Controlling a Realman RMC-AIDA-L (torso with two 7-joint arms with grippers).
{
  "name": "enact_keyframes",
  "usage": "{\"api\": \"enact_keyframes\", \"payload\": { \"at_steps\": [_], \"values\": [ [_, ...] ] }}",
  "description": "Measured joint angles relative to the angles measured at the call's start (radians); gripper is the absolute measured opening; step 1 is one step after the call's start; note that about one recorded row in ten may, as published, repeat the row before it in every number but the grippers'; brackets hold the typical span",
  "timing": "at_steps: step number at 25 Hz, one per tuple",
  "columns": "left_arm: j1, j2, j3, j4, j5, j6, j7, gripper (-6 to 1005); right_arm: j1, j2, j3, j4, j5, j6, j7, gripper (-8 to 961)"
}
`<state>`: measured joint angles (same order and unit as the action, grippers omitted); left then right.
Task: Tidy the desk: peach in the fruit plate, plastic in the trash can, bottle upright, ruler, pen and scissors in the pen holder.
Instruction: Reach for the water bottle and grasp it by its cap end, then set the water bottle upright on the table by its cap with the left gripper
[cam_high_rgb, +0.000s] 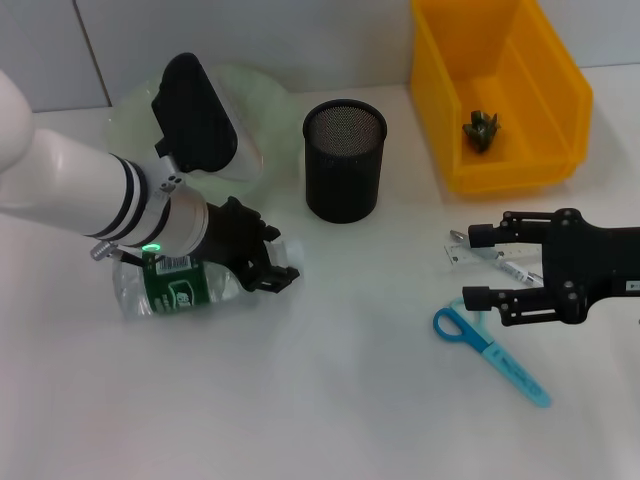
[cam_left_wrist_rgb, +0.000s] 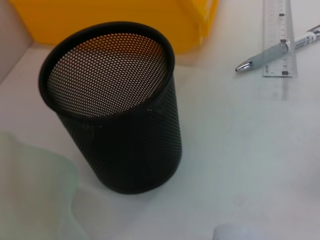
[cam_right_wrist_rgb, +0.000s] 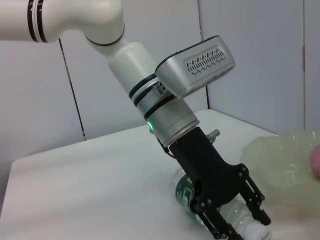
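A clear bottle (cam_high_rgb: 180, 290) with a green label lies on its side at the left. My left gripper (cam_high_rgb: 272, 263) is closing on its neck end; the right wrist view shows the fingers (cam_right_wrist_rgb: 212, 220) straddling the bottle (cam_right_wrist_rgb: 186, 191). My right gripper (cam_high_rgb: 479, 267) hangs open over the ruler (cam_high_rgb: 462, 258) and the pen (cam_high_rgb: 515, 272). Blue scissors (cam_high_rgb: 490, 350) lie just in front of it. The black mesh pen holder (cam_high_rgb: 344, 160) stands mid-table. Behind my left arm sits the pale green fruit plate (cam_high_rgb: 262, 100). The peach (cam_right_wrist_rgb: 316, 161) shows at the plate's (cam_right_wrist_rgb: 280, 160) edge.
The yellow trash can (cam_high_rgb: 555, 150) stands at the back right with a dark green scrap (cam_high_rgb: 481, 130) inside. In the left wrist view the pen holder (cam_left_wrist_rgb: 115, 110) is close, with the ruler (cam_left_wrist_rgb: 280, 37) and the pen (cam_left_wrist_rgb: 275, 52) beyond it.
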<state>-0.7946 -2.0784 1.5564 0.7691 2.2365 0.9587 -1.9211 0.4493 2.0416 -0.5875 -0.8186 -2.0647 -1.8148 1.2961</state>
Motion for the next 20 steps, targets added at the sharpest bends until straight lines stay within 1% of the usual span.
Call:
{"api": "enact_keyframes", "payload": {
  "at_steps": [5,10,17,20],
  "values": [
    [-0.001,0.000,0.003,0.001,0.000,0.002,0.000,641,0.000,0.003,0.000,-0.009,0.000,0.000,0.005,779],
    [-0.003,0.000,0.003,0.009,-0.004,0.009,0.001,472,-0.001,0.005,0.000,-0.011,0.000,0.000,0.006,779],
    [0.001,0.001,-0.004,0.027,-0.010,0.016,-0.004,446,-0.005,0.007,0.000,-0.020,0.000,0.000,0.008,779],
    [0.015,0.002,-0.006,0.062,-0.025,0.025,-0.013,447,-0.006,0.007,0.001,-0.022,0.001,0.000,0.009,779]
  ]
}}
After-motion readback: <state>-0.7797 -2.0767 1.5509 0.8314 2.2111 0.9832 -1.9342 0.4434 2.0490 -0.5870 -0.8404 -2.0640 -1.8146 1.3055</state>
